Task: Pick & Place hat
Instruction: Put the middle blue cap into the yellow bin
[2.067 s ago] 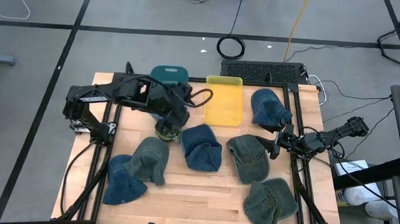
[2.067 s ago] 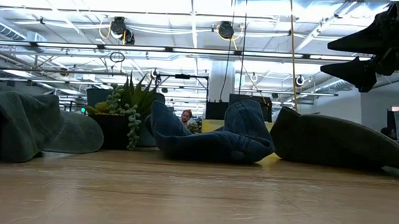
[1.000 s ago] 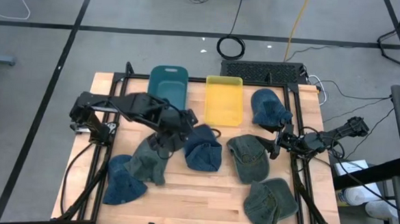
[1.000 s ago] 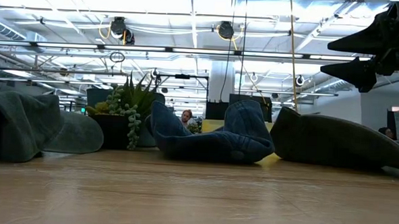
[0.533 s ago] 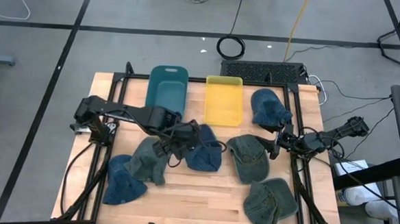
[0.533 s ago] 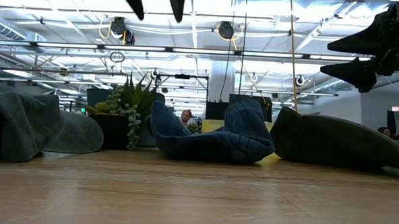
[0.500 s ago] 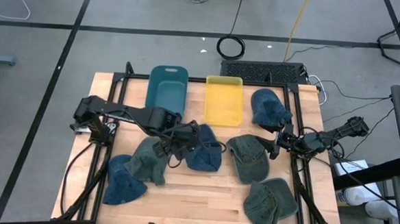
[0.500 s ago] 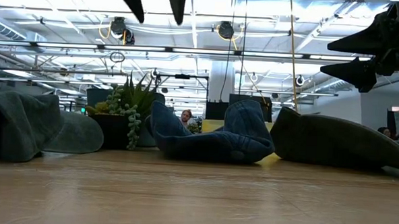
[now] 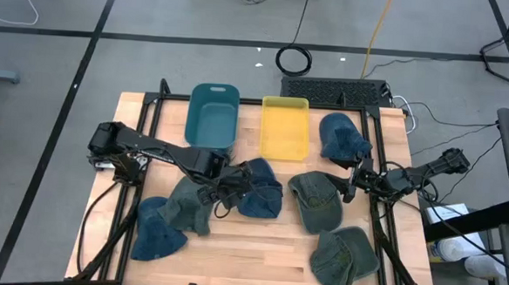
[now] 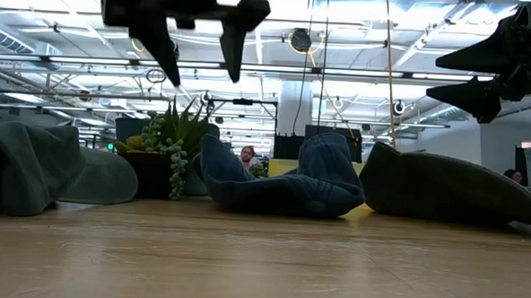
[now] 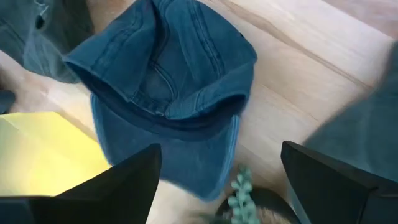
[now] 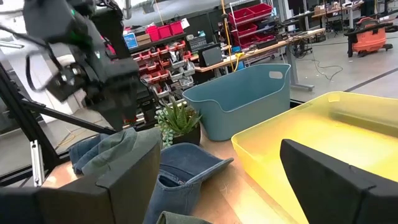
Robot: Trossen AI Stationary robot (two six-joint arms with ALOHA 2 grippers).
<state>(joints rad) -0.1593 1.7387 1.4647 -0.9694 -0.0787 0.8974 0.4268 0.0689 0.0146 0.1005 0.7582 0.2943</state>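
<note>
Left end effector [image 10: 196, 61] hangs w/ fingers spread above the blue hat [image 9: 259, 190] lying mid-worktop [image 9: 258, 247], near the yellow tray [image 9: 285, 127]. Right end effector [image 9: 350, 186] waits at the right edge, fingers also spread, holding nothing.

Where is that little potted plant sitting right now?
In the high view, the potted plant is left of centre, mostly hidden under the left arm, between the teal bin and a green hat.

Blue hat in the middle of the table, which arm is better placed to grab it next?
Left. The left gripper hangs open beside the blue hat; the right gripper waits at the table's right edge.
</note>
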